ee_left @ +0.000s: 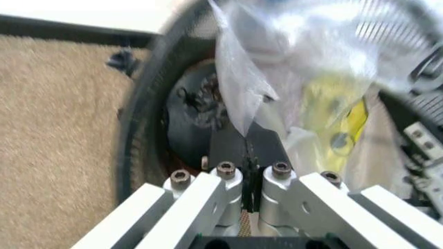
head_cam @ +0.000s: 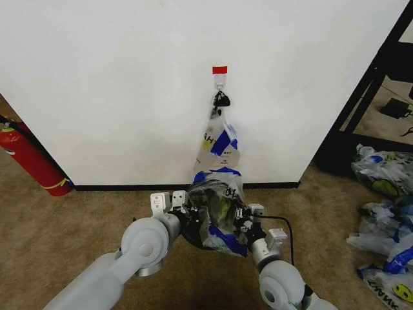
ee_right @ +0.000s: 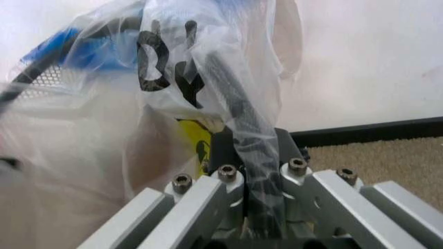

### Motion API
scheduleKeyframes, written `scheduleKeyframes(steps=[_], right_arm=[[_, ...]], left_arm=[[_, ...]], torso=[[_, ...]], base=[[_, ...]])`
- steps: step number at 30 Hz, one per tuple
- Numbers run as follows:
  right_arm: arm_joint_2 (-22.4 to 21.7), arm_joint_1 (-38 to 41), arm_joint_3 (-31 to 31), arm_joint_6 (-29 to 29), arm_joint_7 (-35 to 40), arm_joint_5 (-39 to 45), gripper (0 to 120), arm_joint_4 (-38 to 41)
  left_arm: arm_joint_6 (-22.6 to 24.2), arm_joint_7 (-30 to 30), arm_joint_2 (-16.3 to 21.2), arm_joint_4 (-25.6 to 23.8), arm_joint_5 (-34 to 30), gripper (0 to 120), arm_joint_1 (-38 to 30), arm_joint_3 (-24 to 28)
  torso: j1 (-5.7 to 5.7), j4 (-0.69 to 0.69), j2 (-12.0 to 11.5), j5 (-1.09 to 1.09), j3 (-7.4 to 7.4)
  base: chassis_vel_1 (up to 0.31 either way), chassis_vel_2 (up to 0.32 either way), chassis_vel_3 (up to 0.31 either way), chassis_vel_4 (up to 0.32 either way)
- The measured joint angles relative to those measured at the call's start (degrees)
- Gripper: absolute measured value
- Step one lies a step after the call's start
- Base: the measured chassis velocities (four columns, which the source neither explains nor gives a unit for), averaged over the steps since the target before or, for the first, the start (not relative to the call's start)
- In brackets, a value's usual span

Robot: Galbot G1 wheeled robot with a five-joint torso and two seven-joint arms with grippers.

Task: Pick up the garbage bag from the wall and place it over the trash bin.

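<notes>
Tan carpet (head_cam: 77,219), black shelf frame (head_cam: 371,90) at right, red fire extinguisher (head_cam: 32,161) at left.

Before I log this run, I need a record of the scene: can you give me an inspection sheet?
Surface: brown carpet, bare near the robot.
Job's things: bag hangs from hook on wall, another bag held over the bin.
Clutter: heap of bags on the floor to the right.
Grippers: left gripper shut on bag; right gripper shut on bag.
Cables: black cable by the right arm.
Surroundings: fire extinguisher at left, black rack at right.
</notes>
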Motion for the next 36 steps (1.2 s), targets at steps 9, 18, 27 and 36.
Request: scheduleKeyframes(steps=[9, 18, 27, 36], right_arm=[[0.32, -0.14, 0.37, 1.13, -0.44, -0.16, 1, -1.02], [0.23, -1.92, 1.57, 3.39, -2.65, 0.12, 1, -0.86], [0.02, -4.82, 5.97, 8.94, -15.15, 1.97, 1, -1.47], [1.18, -2.55, 9.51, 8.69, -12.31, 7.97, 1, -1.70]], left_arm=[[-0.20, 2.14, 3.94, -3.98, 1.45, 0, 2.02, -5.07], [-0.30, 3.90, 6.37, -1.46, 2.35, 0, 1.92, -7.67], [-0.36, 5.81, 8.73, 1.04, 3.39, 0, 3.82, -8.72], [-0.11, 7.15, 10.79, -1.44, 4.50, 0, 6.43, -9.13]], torso=[[0.00, 0.00, 0.00, 0.00, 0.00], [0.00, -0.01, 0.00, -0.01, 0.00], [0.00, 0.00, 0.00, -0.01, 0.00], [0.00, 0.00, 0.00, 0.00, 0.00]], base=[[0.000, 0.000, 0.000, 0.000], [0.000, 0.000, 0.000, 0.000], [0.000, 0.000, 0.000, 0.000], [0.000, 0.000, 0.000, 0.000]])
